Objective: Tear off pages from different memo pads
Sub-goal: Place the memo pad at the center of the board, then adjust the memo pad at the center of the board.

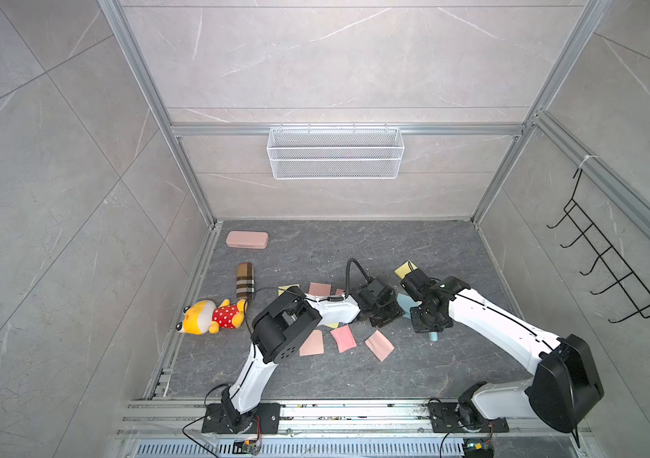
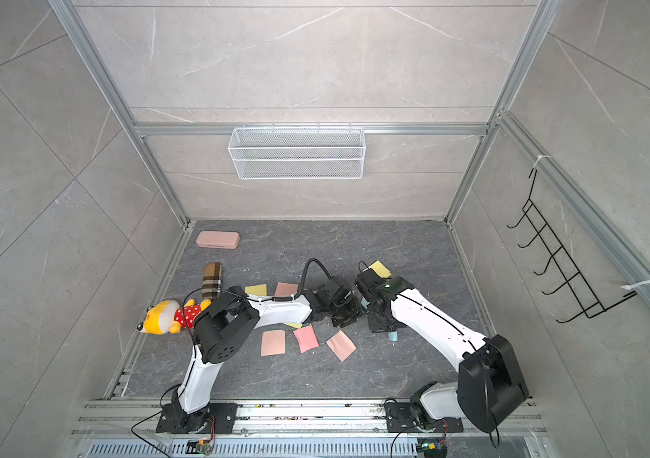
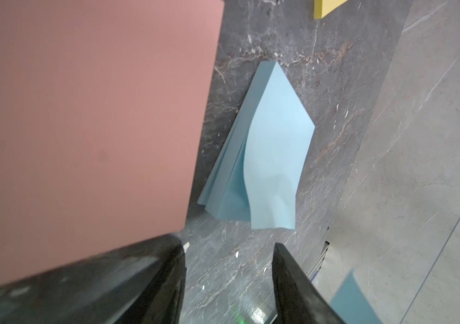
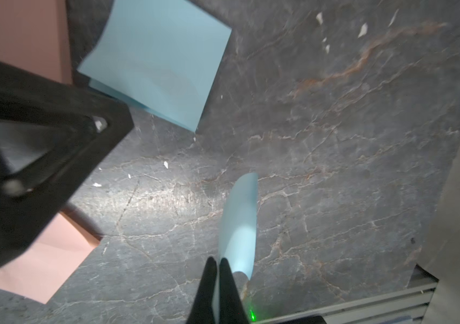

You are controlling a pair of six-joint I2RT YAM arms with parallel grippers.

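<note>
Jaws over dark veined tabletop [image 1: 355,246]

Our right gripper [image 4: 217,262] has its two black fingers [image 4: 206,289] pressed together on a thin light blue paper page [image 4: 240,224], which curls away from them over the dark grey marbled bench [image 4: 335,140]. Beyond it lies a light blue square memo pad [image 4: 156,64], its top sheets lifted slightly at one side. A black triangular robot part [image 4: 27,154] overlaps a flat pink paper page [image 4: 41,266]. Small white paper scraps [image 4: 363,29] dot the bench, and a ribbed metal rail [image 4: 377,305] runs along the bench edge nearest the fingers.
</note>
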